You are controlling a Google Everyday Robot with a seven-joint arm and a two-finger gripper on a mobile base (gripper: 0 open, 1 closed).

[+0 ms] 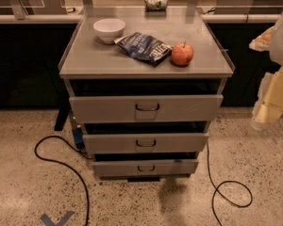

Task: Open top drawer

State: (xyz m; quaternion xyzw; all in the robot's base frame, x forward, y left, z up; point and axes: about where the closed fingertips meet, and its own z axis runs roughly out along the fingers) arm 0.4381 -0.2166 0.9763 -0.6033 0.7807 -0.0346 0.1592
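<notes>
The top drawer is the widest grey front of three in a grey metal cabinet, with a small dark wire handle at its centre. A dark gap shows between its upper edge and the cabinet top. My gripper is at the far right edge of the camera view, with the white and yellowish arm above it. It hangs in the air to the right of the cabinet, higher than the cabinet top, well apart from the drawer and its handle.
The cabinet top carries a white bowl, a dark blue chip bag, a red apple and a can at the back. Two narrower drawers sit below. Black cables lie on the speckled floor on both sides.
</notes>
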